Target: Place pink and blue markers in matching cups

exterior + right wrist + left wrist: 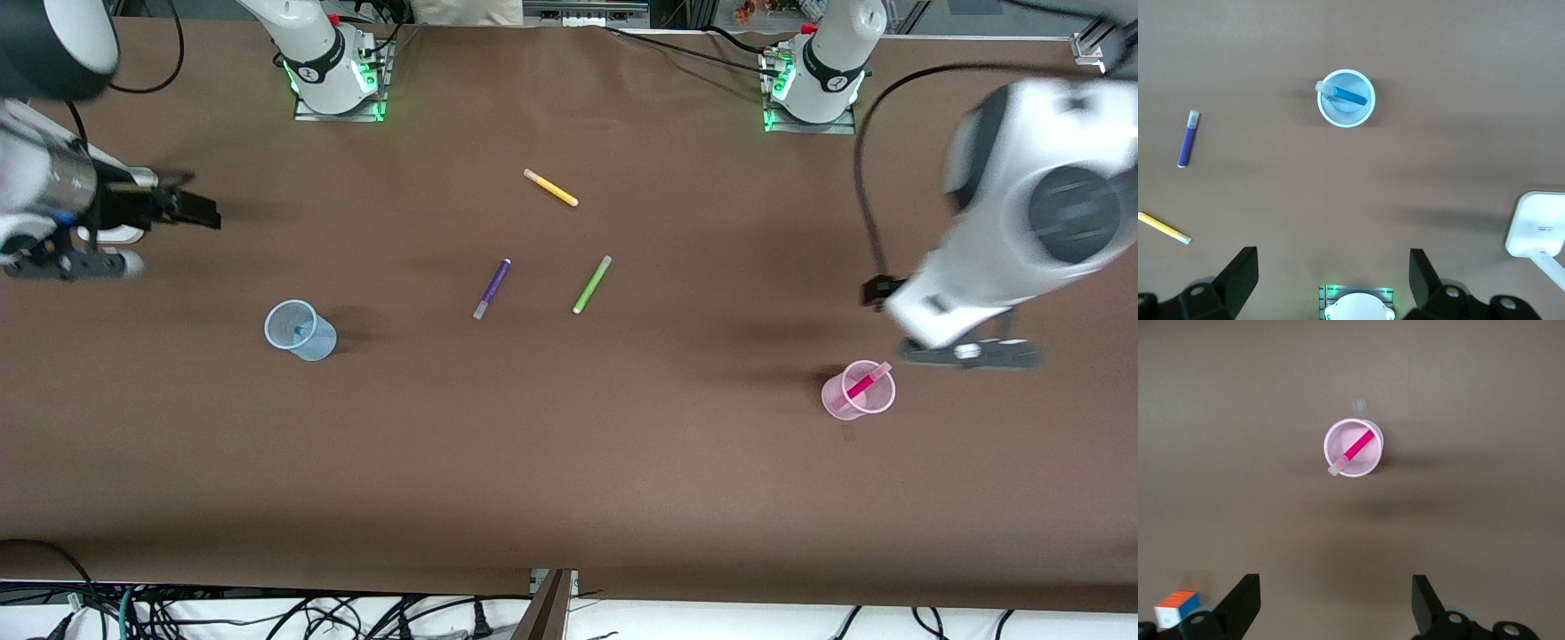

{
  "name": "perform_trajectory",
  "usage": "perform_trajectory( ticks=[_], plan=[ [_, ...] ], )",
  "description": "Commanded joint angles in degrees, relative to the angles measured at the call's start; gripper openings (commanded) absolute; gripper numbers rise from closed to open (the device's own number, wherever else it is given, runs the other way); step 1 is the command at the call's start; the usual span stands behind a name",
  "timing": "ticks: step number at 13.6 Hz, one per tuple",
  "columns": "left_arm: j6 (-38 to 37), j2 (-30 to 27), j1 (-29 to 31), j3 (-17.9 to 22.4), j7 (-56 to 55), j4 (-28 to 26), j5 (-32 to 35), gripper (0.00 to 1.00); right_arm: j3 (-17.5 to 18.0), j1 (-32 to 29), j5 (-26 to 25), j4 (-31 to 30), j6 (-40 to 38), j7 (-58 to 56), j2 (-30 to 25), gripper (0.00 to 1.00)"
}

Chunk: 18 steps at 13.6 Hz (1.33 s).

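Left gripper [1333,607] high over the bench [569,462] near the pink cup [858,389], fingers apart, empty; pink marker [861,386] leans inside it. Right gripper [1331,283] likewise, fingers spread, well clear of the blue cup [300,330] holding the blue marker [1345,95].

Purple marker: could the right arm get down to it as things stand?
Probably yes. The purple marker lies alone on bare table, apart from the green marker, and the right gripper is open and empty.
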Motion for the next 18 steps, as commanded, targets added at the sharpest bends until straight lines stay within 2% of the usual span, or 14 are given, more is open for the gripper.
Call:
perform_trajectory(
  ticks=[1, 2, 4, 6, 7, 9, 13, 18],
  plan=[
    [-0.30, -5.16, 6.08, -0.91, 0.81, -0.11, -5.29, 1.00, 0.42, -0.50, -1.71, -2.56, -2.93, 0.57, -5.68, 1.00],
    [0.05, -8.57, 6.70, -0.82, 1.69, -2.03, -5.65, 1.00, -0.19, -0.59, -1.45, -2.29, -3.21, 0.22, -5.94, 1.00],
    [2.66, -16.21, 6.97, -0.64, 1.08, -11.31, -4.96, 1.00, -1.42, -0.59, -1.54, -1.94, -2.59, 0.48, -5.86, 1.00],
    [13.26, -22.47, 7.06, -0.64, 1.51, -23.09, -5.39, 1.00, -1.42, -0.50, -1.71, -0.88, -3.21, 1.71, -6.12, 1.00],
    [14.71, -22.75, 7.06, -0.64, 1.69, -24.71, -5.57, 1.00, -1.42, -0.50, -1.54, -0.88, -3.30, 3.89, -6.30, 1.00],
    [14.91, -21.71, 6.88, -0.64, 2.48, -24.72, -5.31, 1.00, -1.42, -0.50, -1.27, -0.71, -3.38, 7.42, -6.30, 1.00],
    [16.22, -21.26, 7.15, -0.99, 6.35, -24.72, -3.81, 1.00, -1.86, -0.50, -1.36, 2.45, -3.82, 7.08, -4.19, 1.00],
    [15.87, -21.35, 7.15, -0.99, 7.49, -24.64, -2.93, 1.00, -1.86, -0.59, -1.36, 2.63, -3.74, 7.08, -3.93, 1.00]
  ],
)
